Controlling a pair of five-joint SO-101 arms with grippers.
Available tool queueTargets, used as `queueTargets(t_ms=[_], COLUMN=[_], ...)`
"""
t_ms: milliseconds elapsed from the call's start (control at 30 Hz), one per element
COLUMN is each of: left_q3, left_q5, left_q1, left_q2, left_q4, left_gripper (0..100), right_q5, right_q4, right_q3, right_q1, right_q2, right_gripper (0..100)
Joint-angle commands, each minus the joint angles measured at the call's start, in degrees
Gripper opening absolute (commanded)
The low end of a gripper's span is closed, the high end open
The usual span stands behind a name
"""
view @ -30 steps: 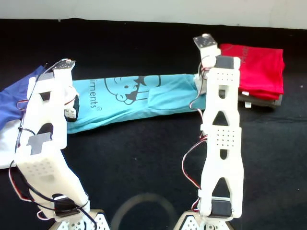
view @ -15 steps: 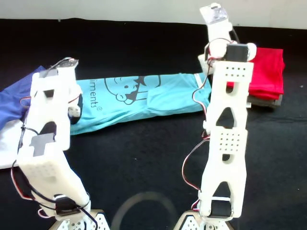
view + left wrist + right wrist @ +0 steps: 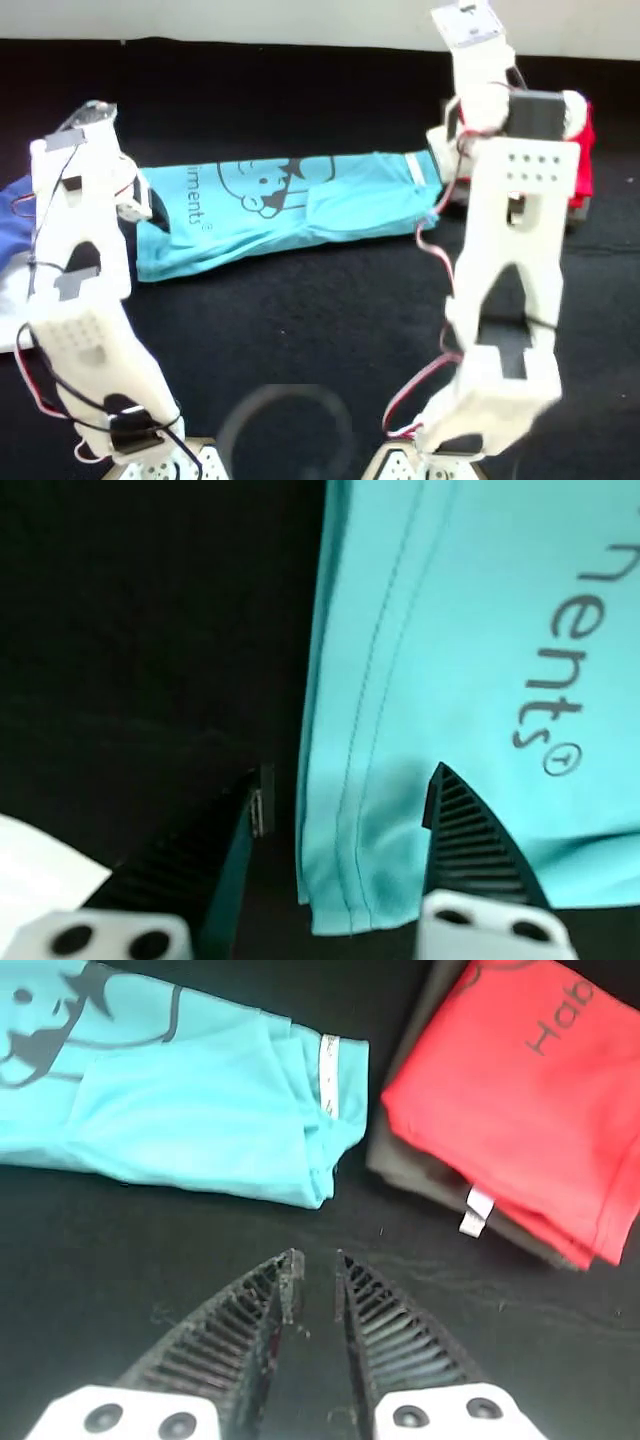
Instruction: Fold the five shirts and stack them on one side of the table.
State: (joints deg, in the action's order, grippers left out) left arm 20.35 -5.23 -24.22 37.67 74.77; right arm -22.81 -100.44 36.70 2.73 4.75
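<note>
Teal shirt (image 3: 290, 205) lies across the table's (image 3: 300, 320) centre, bearing dark lettering and a cartoon. Left gripper (image 3: 350, 795) gapes wide over its 9 o'clock hem. Right gripper (image 3: 315, 1270), narrowly parted, holds nothing. Red shirt (image 3: 520, 1090) tops a dark shirt (image 3: 420, 1160) at 2 o'clock, a white tag (image 3: 475, 1210) at their edge.

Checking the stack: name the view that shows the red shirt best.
Right wrist view: the red shirt lies unblocked atop a dark one. The high view has an arm covering most of it.
</note>
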Motion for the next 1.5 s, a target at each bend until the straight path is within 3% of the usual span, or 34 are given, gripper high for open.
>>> queueTargets(t_ms=[0, 300, 467, 600, 833, 1000, 1267, 1467], left_q3=[8.7, 28.3, 39.2, 45.8, 51.6, 47.5, 31.0, 23.7], left_q5=[0.4, 2.5, 2.6, 2.5, -2.9, -6.1, -6.2, -6.2], left_q1=[0.4, 3.1, 3.7, 1.9, -7.6, -8.9, 2.0, 16.8], left_q2=[5.7, 19.8, 25.6, 28.2, 26.5, 19.7, -3.3, -17.9], left_q4=[1.7, 15.7, 22.2, 25.2, 26.2, 26.4, 26.5, 26.1], left_gripper=[25, 24, 0, 1, 1, 1, 1, 1], right_q5=[-0.6, -0.6, -0.6, -0.6, -0.6, -0.6, -0.3, -0.2], right_q4=[-0.5, -0.5, -0.3, 2.6, 16.9, 33.5, 53.3, 58.9], right_q3=[-9.5, -22.6, -32.7, -41.9, -63.9, -83.2, -103.8, -111.5], right_q1=[0.5, 0.3, 0.3, 0.2, -3.9, -7.4, -14.3, -17.6], right_q2=[-12.1, -25.5, -29.6, -30.8, -37.0, -43.4, -43.4, -43.7], right_gripper=[6.7, 6.7, 6.7, 6.7, 0.5, 1.1, 0.6, 0.6])
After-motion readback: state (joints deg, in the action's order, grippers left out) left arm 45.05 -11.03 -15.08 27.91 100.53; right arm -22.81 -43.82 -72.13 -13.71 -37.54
